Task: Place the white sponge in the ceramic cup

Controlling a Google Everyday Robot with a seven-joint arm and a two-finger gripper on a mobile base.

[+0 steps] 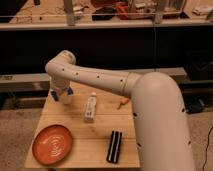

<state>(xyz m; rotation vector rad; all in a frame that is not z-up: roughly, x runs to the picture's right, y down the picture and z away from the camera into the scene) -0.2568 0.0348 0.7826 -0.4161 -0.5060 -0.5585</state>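
A: How is the arm [115, 82] arranged, and why?

B: The arm is reached across the wooden table [100, 131] to its far left corner, and the gripper [62, 93] is held pointing down there. A whitish upright form is seen at the gripper, with blue patches on either side. This is judged to be the ceramic cup [65, 98], so the gripper is presumably held above it for the sponge to be dropped in.

A: Where is the white sponge, and how are the jaws set?

B: The sponge cannot be told apart from the cup and the gripper. The jaws are apart.

A: Which way is the cup's long axis directed?

B: It is taken as vertical, mouth upward, though the rim is hidden by the gripper.

A: What else is laid on the table?

B: A white capped bottle [90, 107] is laid on its side near the middle, its long axis running front to back. An orange plate [52, 144] is set at the near left, a black ribbed object [115, 146] at the near edge, and a small orange item [122, 103] beside the arm.
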